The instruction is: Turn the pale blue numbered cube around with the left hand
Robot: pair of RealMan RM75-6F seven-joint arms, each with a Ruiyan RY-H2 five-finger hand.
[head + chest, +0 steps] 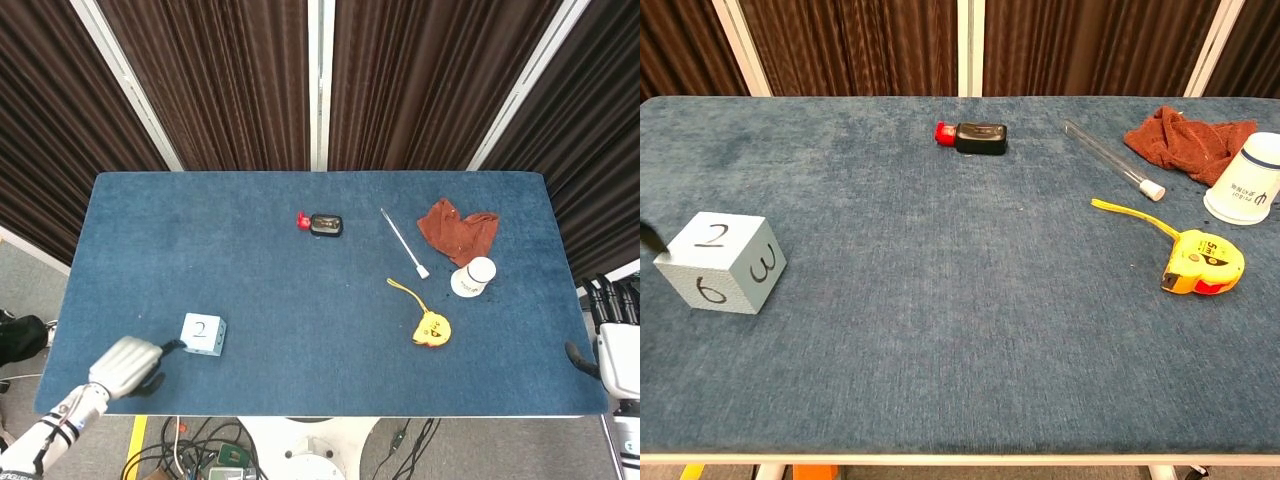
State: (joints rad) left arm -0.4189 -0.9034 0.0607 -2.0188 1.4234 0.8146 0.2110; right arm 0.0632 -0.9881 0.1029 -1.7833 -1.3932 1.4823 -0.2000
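Observation:
The pale blue numbered cube [203, 334] stands near the table's front left, with 2 on top; the chest view shows the cube [722, 262] with 6 and 3 on its near sides. My left hand [125, 366] hovers over the front left corner, just left of the cube, holding nothing. One dark fingertip [176, 346] reaches the cube's left edge, and the chest view catches a fingertip [648, 236] at its far left border. Whether it touches the cube I cannot tell. My right hand [612, 335] hangs off the table's right edge, fingers apart and empty.
At the back middle lies a black bottle with a red cap [322, 224]. On the right half are a glass tube [403, 242], a brown cloth [457, 228], a white paper cup [473, 277] and a yellow tape measure [431, 329].

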